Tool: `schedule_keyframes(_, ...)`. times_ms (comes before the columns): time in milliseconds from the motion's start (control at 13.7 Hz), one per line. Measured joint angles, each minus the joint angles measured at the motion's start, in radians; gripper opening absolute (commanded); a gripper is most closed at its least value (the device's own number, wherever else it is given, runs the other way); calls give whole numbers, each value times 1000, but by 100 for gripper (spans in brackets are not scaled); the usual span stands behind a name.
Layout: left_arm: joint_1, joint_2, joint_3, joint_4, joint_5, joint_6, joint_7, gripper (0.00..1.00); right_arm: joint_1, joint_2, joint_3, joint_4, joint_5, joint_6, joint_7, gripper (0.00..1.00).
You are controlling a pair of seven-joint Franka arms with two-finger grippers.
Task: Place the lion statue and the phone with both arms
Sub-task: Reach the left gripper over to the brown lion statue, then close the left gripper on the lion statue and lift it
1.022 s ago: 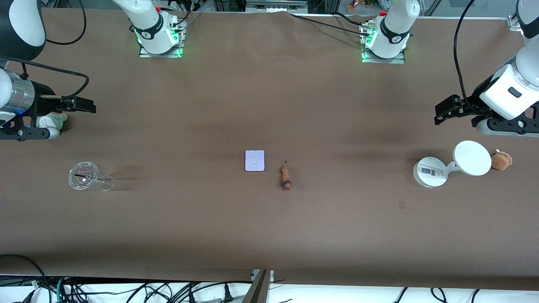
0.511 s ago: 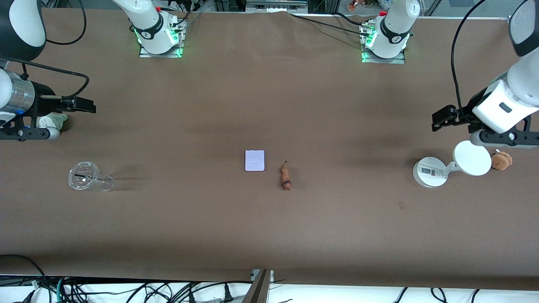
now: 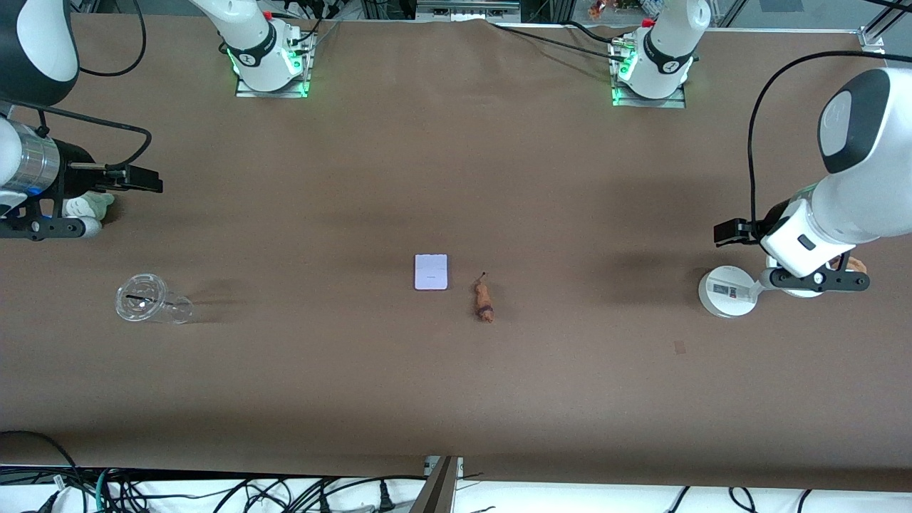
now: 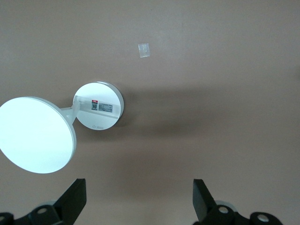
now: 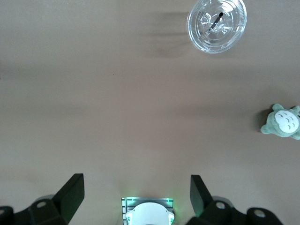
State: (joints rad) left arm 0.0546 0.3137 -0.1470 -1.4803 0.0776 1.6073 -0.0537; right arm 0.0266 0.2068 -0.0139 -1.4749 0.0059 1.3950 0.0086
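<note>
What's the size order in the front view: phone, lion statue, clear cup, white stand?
Largest to smallest, as seen:
1. clear cup, standing upright
2. white stand, though the left arm hides its disc, so it may outrank the cup
3. phone
4. lion statue

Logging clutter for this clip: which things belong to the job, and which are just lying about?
Job: phone; lion statue beside it, mid-table.
Lying about: clear cup; white disc stand; green-white plush; brown plush.
</note>
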Motion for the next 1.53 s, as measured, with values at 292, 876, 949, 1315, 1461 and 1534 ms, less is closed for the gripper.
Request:
schedule_keyframes(292, -46, 18, -14, 6, -69, 5, -36, 100, 0, 0, 0, 0, 0, 0, 0, 100)
schedule_keyframes(876, -446, 403, -8, 41, -46, 517, -686, 100, 0, 3, 0, 1, 0, 0, 0, 100)
schedule_keyframes(949, -478, 439, -7, 81, -42, 525, -753, 100, 0, 3, 0, 1, 0, 0, 0, 100)
schedule_keyframes(1315, -554, 529, 3, 243, -41, 526, -854, 100, 0, 3, 0, 2, 0, 3, 0, 100)
schedule_keyframes(1461, -576, 595, 25, 300, -41, 559, -859, 100, 0, 4, 0, 3, 0, 17, 0, 100)
schedule_keyframes(1534, -586, 619, 39, 316, -41, 578, -859, 95, 1, 4, 0, 3, 0, 20, 0, 100)
